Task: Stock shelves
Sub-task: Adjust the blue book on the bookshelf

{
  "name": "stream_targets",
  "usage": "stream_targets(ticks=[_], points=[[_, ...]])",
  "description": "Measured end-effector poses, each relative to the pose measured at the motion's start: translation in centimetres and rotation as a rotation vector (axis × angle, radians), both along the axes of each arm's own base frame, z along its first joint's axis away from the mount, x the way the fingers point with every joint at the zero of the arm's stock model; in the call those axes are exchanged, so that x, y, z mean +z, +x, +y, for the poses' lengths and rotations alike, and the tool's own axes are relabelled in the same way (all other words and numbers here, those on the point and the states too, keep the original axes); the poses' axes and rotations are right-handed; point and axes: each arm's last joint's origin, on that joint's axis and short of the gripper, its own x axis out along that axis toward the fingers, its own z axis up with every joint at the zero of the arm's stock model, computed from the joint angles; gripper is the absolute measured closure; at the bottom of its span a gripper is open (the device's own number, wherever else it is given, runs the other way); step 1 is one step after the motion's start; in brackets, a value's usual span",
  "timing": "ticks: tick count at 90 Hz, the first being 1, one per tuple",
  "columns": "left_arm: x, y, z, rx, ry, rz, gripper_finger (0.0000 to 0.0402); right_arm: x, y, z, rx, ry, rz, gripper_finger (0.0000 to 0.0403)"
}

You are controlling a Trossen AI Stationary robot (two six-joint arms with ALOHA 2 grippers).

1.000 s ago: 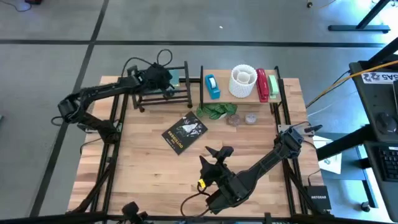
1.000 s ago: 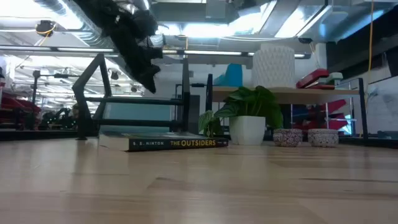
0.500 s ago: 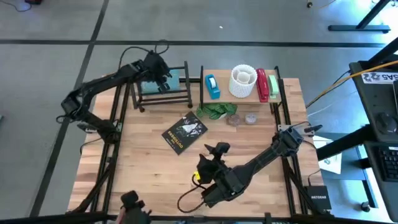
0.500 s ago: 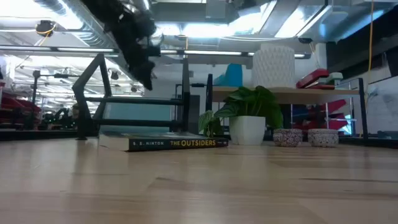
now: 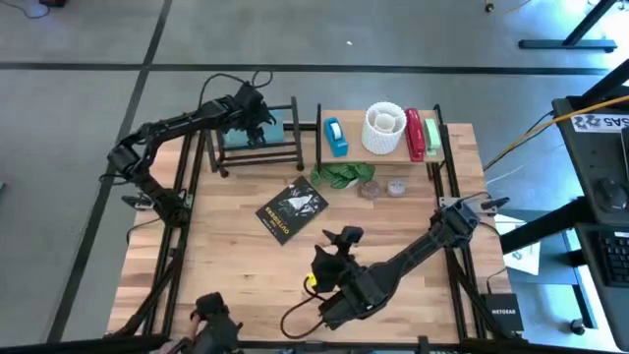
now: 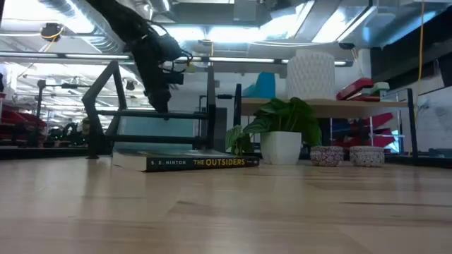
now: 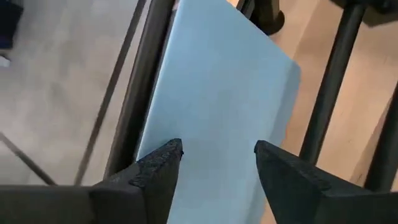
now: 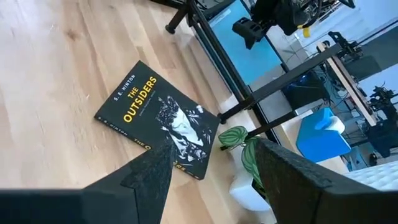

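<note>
The small black rack (image 5: 257,149) stands at the table's far left, with a light blue book (image 7: 217,93) leaning in it. My left gripper (image 5: 252,106) hangs open over the rack, pointing down, its fingers above the book's flat face (image 5: 274,126); I see no touch. The wider wood shelf board (image 5: 354,146) at the far right carries a blue item (image 5: 335,136), a white vase (image 5: 384,128) and a red stapler (image 5: 414,133). A black book, "The Outsiders" (image 5: 292,208), lies flat on the tabletop. My right gripper (image 5: 339,239) waits open, nearer than that book.
A potted plant (image 5: 339,177) and two small bowls (image 5: 369,189) (image 5: 396,187) stand on the table in front of the wood shelf. Bare tabletop stretches along the near side and left of the black book. The rack's thin bars (image 7: 149,62) flank my left gripper.
My left gripper has moved from over the rack's middle toward the table's far edge and has turned to point more steeply down, so more of the blue book shows. The book has stayed in the rack.
</note>
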Motion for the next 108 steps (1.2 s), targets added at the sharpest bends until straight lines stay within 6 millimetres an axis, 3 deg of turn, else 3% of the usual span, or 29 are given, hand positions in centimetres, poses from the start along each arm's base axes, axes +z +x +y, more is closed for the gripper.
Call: stream_targets(ticks=[24, 54, 91, 108], points=[[0.5, 0.9, -0.1, -0.105, 0.136, 0.102, 0.0205, 0.0, 0.5, -0.3, 0.001, 0.01, -0.002, 0.0194], [-0.4, 1.0, 0.7, -0.106, 0.124, 0.103, 0.0205, 0.0, 0.6, -0.5, -0.003, 0.026, 0.005, 0.0194], [-1.2, 1.1, -0.6, -0.153, 0.01, 0.145, 0.0232, 0.0, 0.6, -0.5, -0.002, 0.028, 0.003, 0.0194], [-0.1, 1.8, -2.9, -0.117, 0.032, 0.147, 0.0251, -0.4, 0.7, -0.5, 0.006, 0.003, 0.011, 0.0194]])
